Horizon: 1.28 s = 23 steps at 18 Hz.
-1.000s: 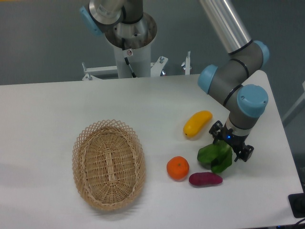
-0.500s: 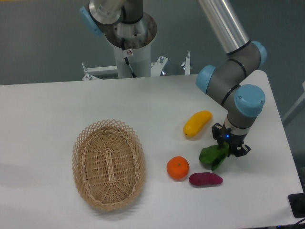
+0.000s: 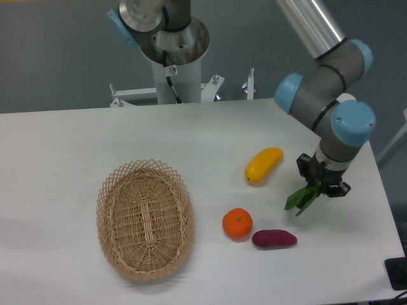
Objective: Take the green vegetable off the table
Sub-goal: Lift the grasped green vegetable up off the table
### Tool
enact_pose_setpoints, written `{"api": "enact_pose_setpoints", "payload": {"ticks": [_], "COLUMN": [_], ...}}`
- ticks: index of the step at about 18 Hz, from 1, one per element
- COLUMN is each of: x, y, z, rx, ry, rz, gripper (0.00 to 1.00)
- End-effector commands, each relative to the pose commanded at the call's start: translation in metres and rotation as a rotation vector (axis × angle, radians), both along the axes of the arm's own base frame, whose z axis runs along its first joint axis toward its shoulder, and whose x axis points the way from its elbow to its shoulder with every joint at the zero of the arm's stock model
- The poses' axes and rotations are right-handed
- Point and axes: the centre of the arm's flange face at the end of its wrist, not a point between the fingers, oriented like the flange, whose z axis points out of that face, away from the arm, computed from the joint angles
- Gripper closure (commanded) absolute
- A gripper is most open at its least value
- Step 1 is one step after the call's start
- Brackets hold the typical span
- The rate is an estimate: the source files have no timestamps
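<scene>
Since a second ago the black two-finger gripper point(image 3: 322, 183) has closed on the leafy green vegetable point(image 3: 303, 198) and shifted right and up with it; the bunch, which earlier lay spread on the surface beside the purple sweet potato, now hangs bunched and narrow from the jaws, leaves drooping down and to the left. It appears to be clear of the large flat white table point(image 3: 57, 152), though whether the lowest leaf tip touches cannot be told. The grey arm with pale blue joint caps point(image 3: 331, 86) has moved right along with it.

On the matte tabletop the other things lie as before. An oval woven wicker basket point(image 3: 145, 219) sits left of centre, towards the near edge. A yellow elongated fruit point(image 3: 263, 164) lies right of centre, tilted, well left of the gripper. A round orange point(image 3: 237, 223) rests nearer, with the purple sweet potato point(image 3: 274, 239) just beside it on the right, apart from the lifted greens.

Behind the far edge stands a white robot pedestal point(image 3: 175, 60) before a plain grey-blue wall point(image 3: 57, 51).
</scene>
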Motion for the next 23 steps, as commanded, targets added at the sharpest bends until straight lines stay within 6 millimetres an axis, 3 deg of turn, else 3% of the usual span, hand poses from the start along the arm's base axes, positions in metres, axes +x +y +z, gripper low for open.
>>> {"api": "enact_pose_setpoints", "payload": {"ticks": [8,15,23], "x": [-0.012,-0.008,-0.009], "y": [0.02,0.05,0.05], "z": [0.041,0.056,0.06], "rx": [0.035,0.063,0.056], "ry": [0.024,0.051,0.066], "rz": [0.054,0.066,0.063], "gripper": [0.74,0.74,0.75]}}
